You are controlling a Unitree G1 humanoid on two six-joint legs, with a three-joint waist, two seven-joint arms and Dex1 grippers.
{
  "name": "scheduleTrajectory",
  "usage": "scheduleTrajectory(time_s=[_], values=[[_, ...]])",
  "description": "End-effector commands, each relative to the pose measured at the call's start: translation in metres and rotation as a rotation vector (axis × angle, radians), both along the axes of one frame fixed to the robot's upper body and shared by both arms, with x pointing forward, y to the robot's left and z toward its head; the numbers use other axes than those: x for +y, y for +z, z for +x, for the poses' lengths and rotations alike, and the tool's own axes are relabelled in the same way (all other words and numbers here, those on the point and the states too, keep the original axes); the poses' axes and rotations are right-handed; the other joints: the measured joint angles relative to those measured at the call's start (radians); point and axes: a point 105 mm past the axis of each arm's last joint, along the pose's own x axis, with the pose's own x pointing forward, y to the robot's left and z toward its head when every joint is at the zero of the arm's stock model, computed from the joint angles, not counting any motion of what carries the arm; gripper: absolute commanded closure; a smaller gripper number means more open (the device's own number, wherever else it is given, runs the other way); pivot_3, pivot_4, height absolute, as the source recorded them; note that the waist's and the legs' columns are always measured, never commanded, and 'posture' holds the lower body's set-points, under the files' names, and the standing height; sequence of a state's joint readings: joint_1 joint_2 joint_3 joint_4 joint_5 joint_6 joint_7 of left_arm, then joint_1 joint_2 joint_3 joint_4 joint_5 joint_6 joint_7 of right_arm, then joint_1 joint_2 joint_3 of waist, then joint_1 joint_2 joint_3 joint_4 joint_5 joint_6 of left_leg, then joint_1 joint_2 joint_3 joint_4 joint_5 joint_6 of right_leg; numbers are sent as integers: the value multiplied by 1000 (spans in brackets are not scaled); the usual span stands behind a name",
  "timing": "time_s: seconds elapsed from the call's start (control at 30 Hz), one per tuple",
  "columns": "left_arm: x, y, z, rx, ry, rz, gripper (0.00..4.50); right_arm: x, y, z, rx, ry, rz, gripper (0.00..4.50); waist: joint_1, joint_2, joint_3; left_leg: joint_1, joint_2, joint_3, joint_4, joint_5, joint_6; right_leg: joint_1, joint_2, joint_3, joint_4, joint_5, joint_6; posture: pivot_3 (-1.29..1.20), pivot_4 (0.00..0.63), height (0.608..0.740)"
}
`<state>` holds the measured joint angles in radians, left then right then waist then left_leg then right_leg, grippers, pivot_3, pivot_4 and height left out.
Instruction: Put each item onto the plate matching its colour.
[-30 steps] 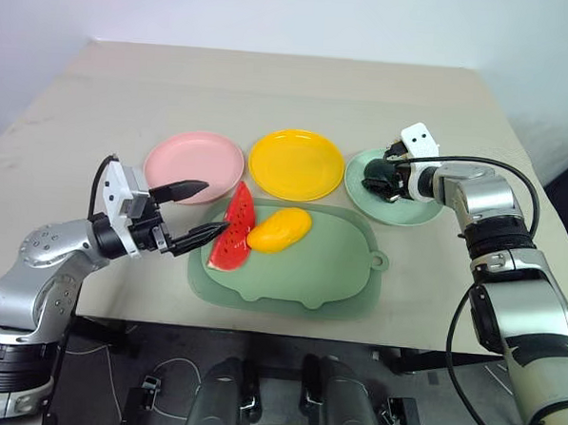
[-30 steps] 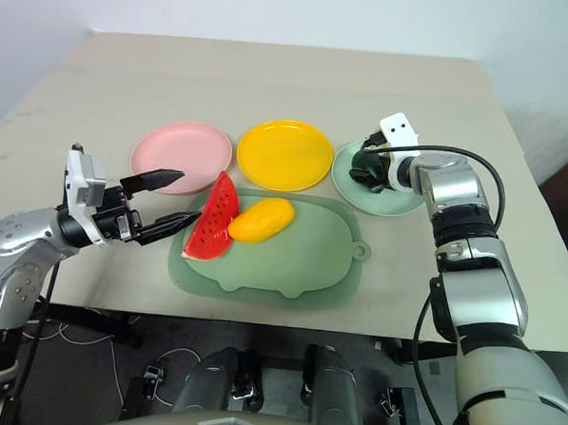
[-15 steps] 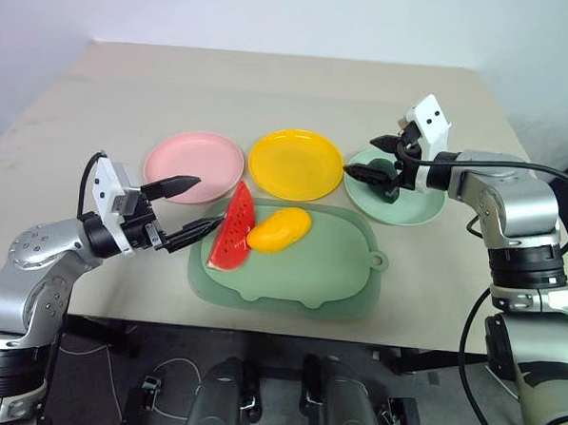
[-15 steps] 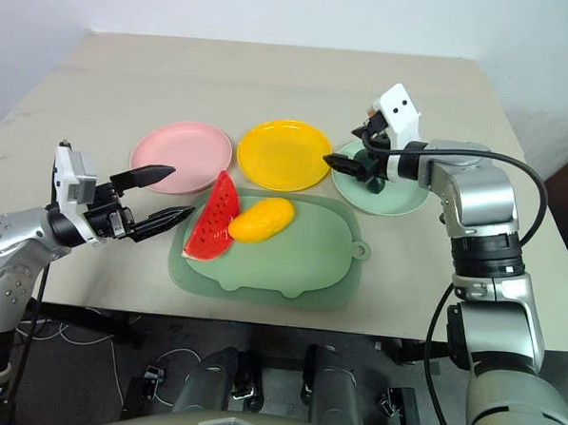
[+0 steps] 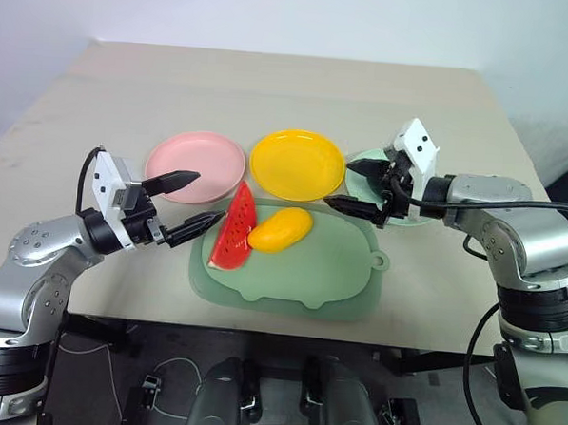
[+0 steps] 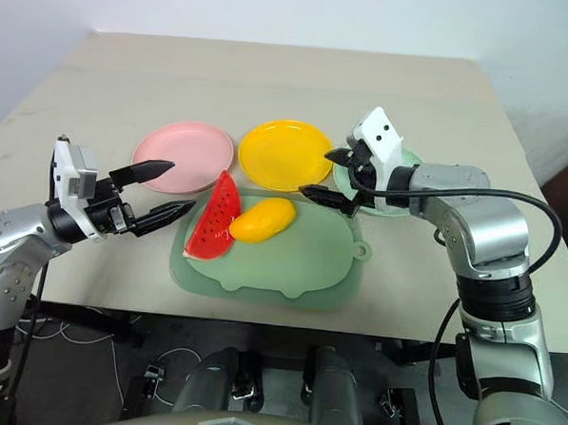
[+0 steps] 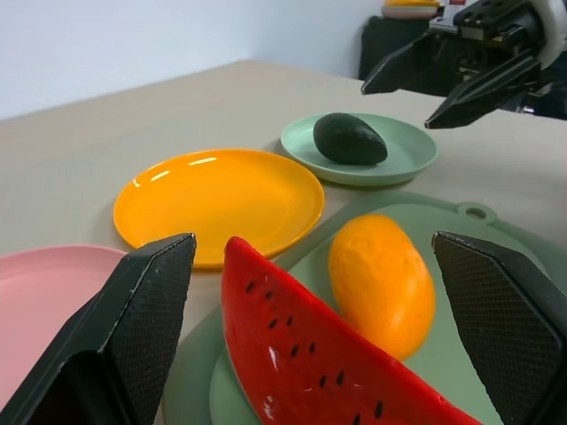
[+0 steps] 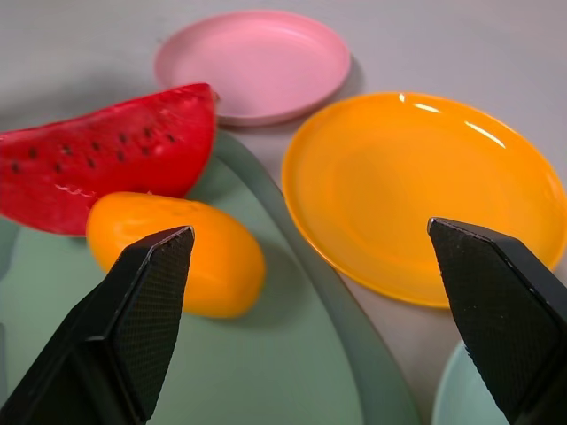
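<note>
Since the earlier frame the right gripper [image 5: 359, 195] has drawn back off the pale mint green round plastic plate [image 7: 403, 162] toward the near left. It now hangs over the far right edge of the large light green mat [image 5: 309, 271], jaws open and empty. The dark green toy avocado [image 7: 349, 139] lies on that mint plate, released.

The left gripper [image 5: 197, 199] has held its place just left of the red toy watermelon wedge with green rind [image 5: 232, 231]. Its jaws are open, holding nothing, and its near fingertip stands close to the wedge. Contact cannot be confirmed.

The wedge stands on edge at the left end of the mat, its rind to the left. The yellow-orange oval toy mango [image 5: 280, 228] lies just to its right on the mat, touching or nearly touching it.

The pink round plastic plate [image 5: 196, 156] sits at far left and the yellow round plastic plate [image 5: 297, 163] in the middle, both unloaded, on the beige worktop [image 5: 271, 88].

No brand, label or legible writing is seen on any item.
</note>
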<state>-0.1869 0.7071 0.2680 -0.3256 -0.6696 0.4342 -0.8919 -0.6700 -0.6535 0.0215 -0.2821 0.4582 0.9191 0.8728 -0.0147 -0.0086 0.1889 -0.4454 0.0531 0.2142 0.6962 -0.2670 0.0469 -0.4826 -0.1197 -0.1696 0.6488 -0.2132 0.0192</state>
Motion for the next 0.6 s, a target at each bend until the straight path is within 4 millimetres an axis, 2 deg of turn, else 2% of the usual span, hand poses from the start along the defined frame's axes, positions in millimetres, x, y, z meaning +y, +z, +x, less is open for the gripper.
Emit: scheduleTrajectory(time_s=[0.03, 0.33, 0.6], values=[[-1, 14, -4, -51, -18, 7, 0, 6, 11, -18, -35, 78, 9, 13, 0, 0, 0, 0, 0, 0, 0, 0, 0, 0, 0, 0, 0, 0, 0, 0, 150, 696], [2, 11, -3, -47, -20, 6, 0, 19, 2, -38, 11, 168, 14, 13, 1, 0, 0, 0, 0, 0, 0, 0, 0, 0, 0, 0, -1, -1, -1, 0, 150, 696], [5, 9, -3, -47, -25, 5, 0, 25, -1, -42, 21, 200, 4, 13, 1, 0, 0, 0, 0, 0, 0, 0, 0, 0, 0, 0, -1, -1, -2, 0, 150, 696]])
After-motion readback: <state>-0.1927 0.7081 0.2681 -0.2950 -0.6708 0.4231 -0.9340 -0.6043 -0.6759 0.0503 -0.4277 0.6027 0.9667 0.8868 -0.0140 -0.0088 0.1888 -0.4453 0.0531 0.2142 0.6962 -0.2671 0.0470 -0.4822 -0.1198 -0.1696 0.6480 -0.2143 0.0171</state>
